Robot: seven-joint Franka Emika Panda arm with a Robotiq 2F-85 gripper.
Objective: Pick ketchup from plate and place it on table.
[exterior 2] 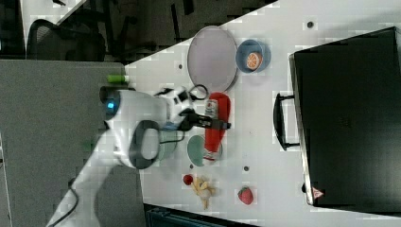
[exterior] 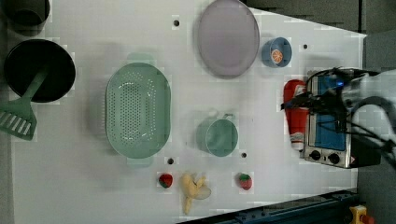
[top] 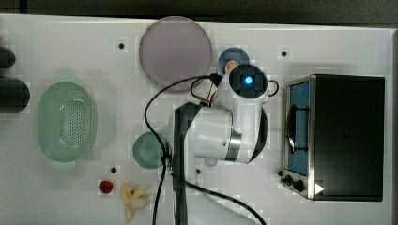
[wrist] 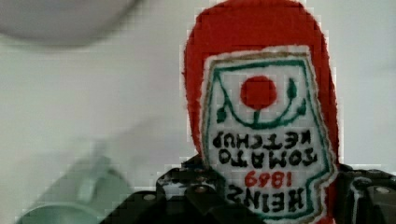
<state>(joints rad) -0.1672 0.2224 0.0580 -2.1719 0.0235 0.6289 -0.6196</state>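
The gripper (wrist: 271,196) is clamped partway closed on the ketchup bottle (wrist: 261,121), its dark fingers (wrist: 187,191) pressed against the label's sides in the wrist view. In the left view the red bottle (exterior: 295,114) hangs beside the toaster oven (exterior: 327,126), clear of the mauve plate (exterior: 228,37). The right view shows the bottle (exterior 2: 216,125) off the plate (exterior 2: 212,57), between it and the green cup (exterior 2: 196,150), over the white table (exterior 2: 265,156). In the top view the arm (top: 220,126) covers the bottle. The risk is a drop from too high: the soft bottle could topple or roll against the cup or oven.
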